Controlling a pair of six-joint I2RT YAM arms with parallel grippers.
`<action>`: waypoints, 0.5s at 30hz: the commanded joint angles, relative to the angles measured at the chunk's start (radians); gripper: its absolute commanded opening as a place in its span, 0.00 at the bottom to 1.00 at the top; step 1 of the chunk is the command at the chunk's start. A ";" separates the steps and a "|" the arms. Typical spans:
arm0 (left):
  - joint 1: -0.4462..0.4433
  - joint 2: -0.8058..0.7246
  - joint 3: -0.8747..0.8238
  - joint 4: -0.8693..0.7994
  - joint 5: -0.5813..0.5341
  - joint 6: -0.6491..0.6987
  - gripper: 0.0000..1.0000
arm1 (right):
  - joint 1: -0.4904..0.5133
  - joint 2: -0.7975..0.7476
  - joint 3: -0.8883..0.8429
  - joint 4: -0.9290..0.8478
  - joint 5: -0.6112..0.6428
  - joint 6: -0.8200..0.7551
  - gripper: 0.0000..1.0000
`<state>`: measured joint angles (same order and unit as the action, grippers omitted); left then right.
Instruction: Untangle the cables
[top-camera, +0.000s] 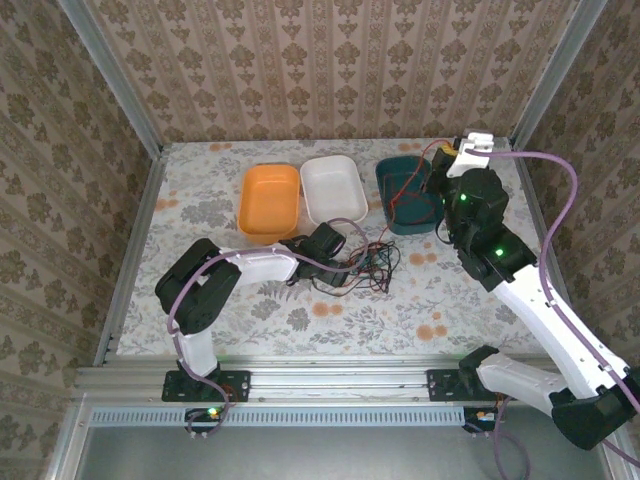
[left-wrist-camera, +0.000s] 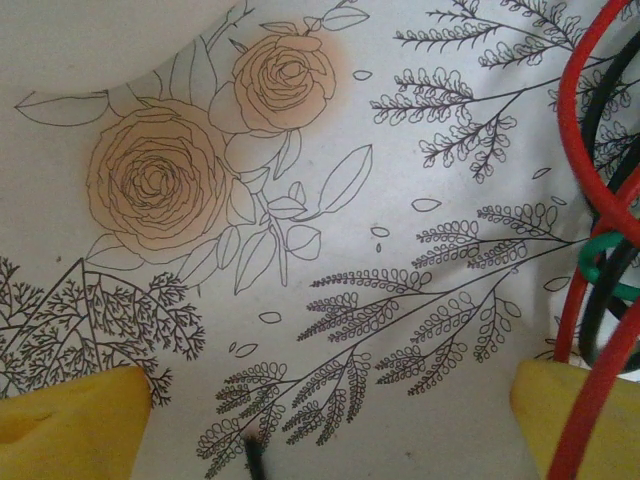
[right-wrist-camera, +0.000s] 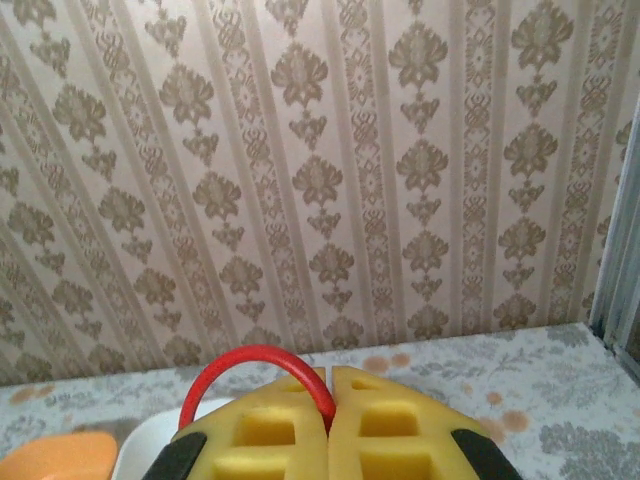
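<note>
The cables (top-camera: 367, 265) lie as a tangle of thin red, black and green wires on the flowered tablecloth at centre. My left gripper (top-camera: 338, 256) sits low at the tangle's left edge. In the left wrist view this gripper (left-wrist-camera: 330, 430) is open, with bare cloth between its yellow fingers (left-wrist-camera: 70, 425). A red cable (left-wrist-camera: 585, 150), black strands and a green one (left-wrist-camera: 600, 262) cross by the right finger. My right gripper (top-camera: 463, 152) is raised at the back right. In its own view the right gripper (right-wrist-camera: 328, 400) is shut on a red cable (right-wrist-camera: 250, 356) that arches out to the left.
Three bins stand in a row behind the tangle: orange (top-camera: 268, 222), white (top-camera: 333, 165) and teal (top-camera: 386, 178), and a red strand passes over the teal one. Wallpapered walls (top-camera: 330, 60) and metal frame posts enclose the table.
</note>
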<state>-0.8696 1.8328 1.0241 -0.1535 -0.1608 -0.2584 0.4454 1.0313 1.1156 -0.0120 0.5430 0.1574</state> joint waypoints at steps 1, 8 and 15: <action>-0.006 0.051 -0.027 -0.032 -0.011 -0.004 0.95 | -0.028 -0.014 0.026 0.111 0.062 -0.022 0.00; -0.005 0.051 -0.065 -0.034 -0.024 -0.031 0.95 | -0.159 -0.066 0.055 0.182 0.046 -0.024 0.00; -0.002 0.057 -0.074 -0.047 -0.047 -0.030 0.96 | -0.240 -0.136 0.071 0.248 0.030 -0.033 0.00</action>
<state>-0.8700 1.8290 1.0004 -0.1230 -0.1623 -0.2882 0.2218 0.9310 1.1503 0.1390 0.5545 0.1329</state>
